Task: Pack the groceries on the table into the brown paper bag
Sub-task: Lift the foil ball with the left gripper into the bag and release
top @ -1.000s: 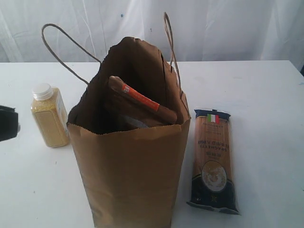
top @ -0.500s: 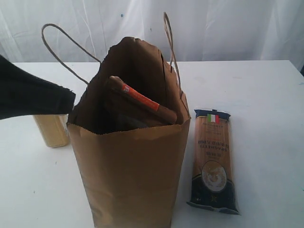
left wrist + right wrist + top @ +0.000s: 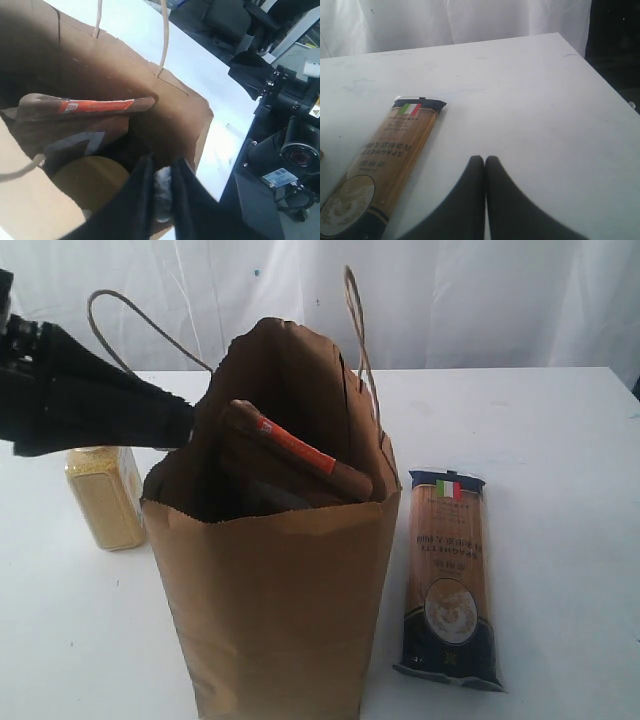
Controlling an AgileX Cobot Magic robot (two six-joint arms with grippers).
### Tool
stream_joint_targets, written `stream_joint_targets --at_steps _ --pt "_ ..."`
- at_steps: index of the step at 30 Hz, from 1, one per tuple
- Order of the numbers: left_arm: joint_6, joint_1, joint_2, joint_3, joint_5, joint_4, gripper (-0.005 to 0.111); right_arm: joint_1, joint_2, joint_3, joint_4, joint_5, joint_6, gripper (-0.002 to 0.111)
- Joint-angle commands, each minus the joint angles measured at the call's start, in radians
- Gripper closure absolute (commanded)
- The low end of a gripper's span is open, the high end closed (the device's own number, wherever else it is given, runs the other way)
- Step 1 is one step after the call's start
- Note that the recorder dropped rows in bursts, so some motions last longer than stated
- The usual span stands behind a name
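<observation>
The brown paper bag (image 3: 275,580) stands open in the middle of the table (image 3: 560,440). Inside it lean the brown orange-labelled pouch (image 3: 300,452) (image 3: 95,106) and, lower down, a round yellow lid (image 3: 90,180). My left gripper (image 3: 162,162) hangs over the bag's mouth, shut on a small whitish thing (image 3: 162,192) too blurred to name. In the exterior view the left gripper (image 3: 185,425) reaches the bag's left rim. The yellow-grain bottle (image 3: 103,498) stands left of the bag, its cap hidden by the arm. The spaghetti packet (image 3: 448,575) (image 3: 380,165) lies to the bag's right. My right gripper (image 3: 485,159) is shut and holds nothing.
The bag's two cord handles (image 3: 355,325) stick up above its rim. White curtain (image 3: 450,290) closes off the back of the table. Dark equipment (image 3: 285,115) stands beyond the table's edge in the left wrist view.
My left arm has swung in from the left edge, moving right to the bag's rim, and now covers the bottle's cap. Bag, packet and right gripper have not moved.
</observation>
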Motion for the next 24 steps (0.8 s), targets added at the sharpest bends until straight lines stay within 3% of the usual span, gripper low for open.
stream_joint_targets --at_steps 1,11,14,19,21,24 --pt "0.068 -0.003 0.034 -0.007 0.007 -0.085 0.107 -0.004 -0.006 0.002 0.001 -0.006 0.0 0.108" --pt "0.118 -0.003 0.09 -0.007 -0.054 -0.089 0.104 -0.004 -0.006 0.002 0.001 -0.006 0.0 0.108" --pt "0.118 -0.003 0.088 -0.007 -0.083 -0.104 0.087 -0.004 -0.006 0.002 0.001 -0.006 0.0 0.108" --pt "0.118 -0.003 0.088 -0.007 -0.077 -0.111 0.042 -0.004 -0.006 0.002 0.001 -0.006 0.0 0.108" --pt "0.118 -0.003 0.088 -0.007 -0.075 -0.111 0.038 -0.004 -0.006 0.002 0.001 -0.006 0.002 0.108" --pt "0.118 -0.003 0.088 -0.007 -0.07 -0.139 0.04 -0.004 -0.006 0.002 0.001 -0.006 0.016 0.108"
